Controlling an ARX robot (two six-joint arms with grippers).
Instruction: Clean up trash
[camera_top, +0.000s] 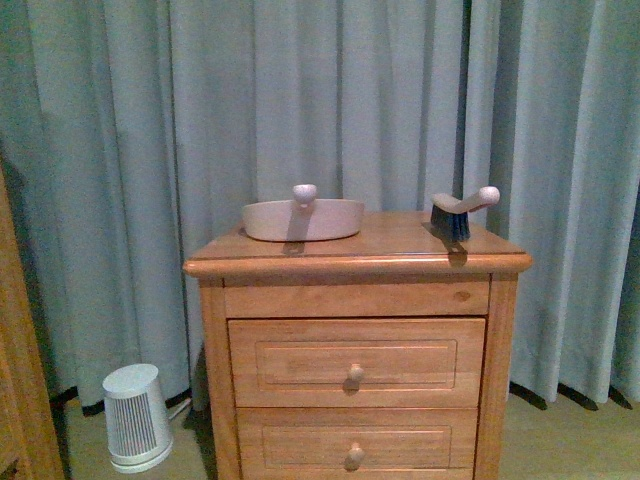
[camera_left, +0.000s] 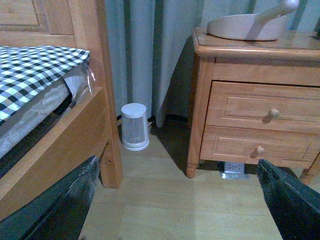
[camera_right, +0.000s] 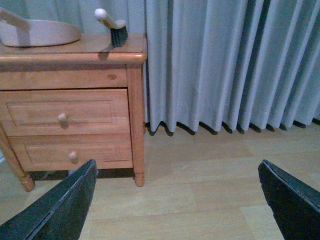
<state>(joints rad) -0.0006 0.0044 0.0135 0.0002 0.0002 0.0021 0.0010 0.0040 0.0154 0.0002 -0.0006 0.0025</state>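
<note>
Bedroom corner: grey-blue curtains (camera_top: 120, 120) behind, pale wood floor (camera_right: 210, 195). Left gripper (camera_left: 176, 162): dark fingers (camera_left: 60, 205) at either side of its wrist view, jaws wide apart, nothing between them, hanging low over the boards. Right gripper (camera_right: 176, 162): likewise spread and empty, over bare floor. Neither arm shows in the front view. Near the left gripper are a bed frame (camera_left: 107, 100) with a checked sheet (camera_left: 35, 70) and a white slatted canister (camera_left: 134, 127) by the curtain; bin or heater, cannot tell. Beyond stands a two-drawer nightstand (camera_top: 400, 245). On its top are a beige dustpan (camera_top: 303, 220) and, well apart toward the right edge, a hand brush (camera_top: 455, 215) resting bristles down. Neither tool is touched. Trash: no wad of tissue shows in any view, so its place cannot be told. Judged progress: nothing done yet. Finding the trash, taking up the tools, sweeping and disposal all appear left.
</note>
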